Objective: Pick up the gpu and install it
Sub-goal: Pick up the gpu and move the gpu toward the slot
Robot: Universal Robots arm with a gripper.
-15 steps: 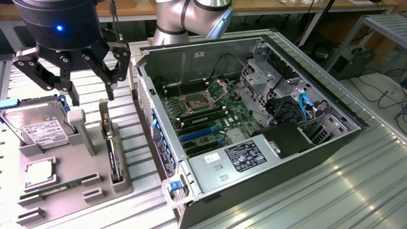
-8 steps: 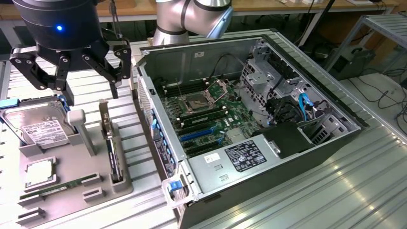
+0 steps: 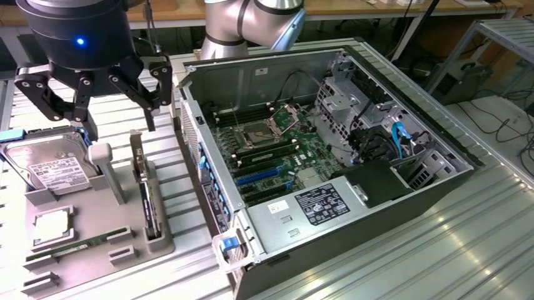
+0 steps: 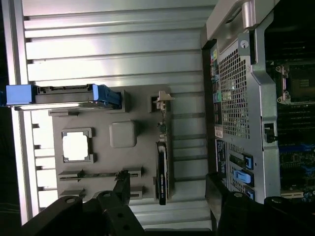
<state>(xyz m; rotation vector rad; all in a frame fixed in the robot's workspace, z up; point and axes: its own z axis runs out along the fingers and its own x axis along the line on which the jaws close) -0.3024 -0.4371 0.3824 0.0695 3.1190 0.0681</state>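
the slatted metal surface carries the open computer case, its motherboard exposed; just beside the case, at the exterior view's left, lies a grey parts tray; the end effector hangs above that tray, fingers spread wide with nothing between them; the hard drive stands at the tray's far end; the gpu stands on edge in the tray slot nearest the case, in line under the fingers in the wrist view; my worry: a descent slightly off line could land a finger on the thin card's top edge or on the tray post beside it, jamming the card; a grip near one end could let it twist.
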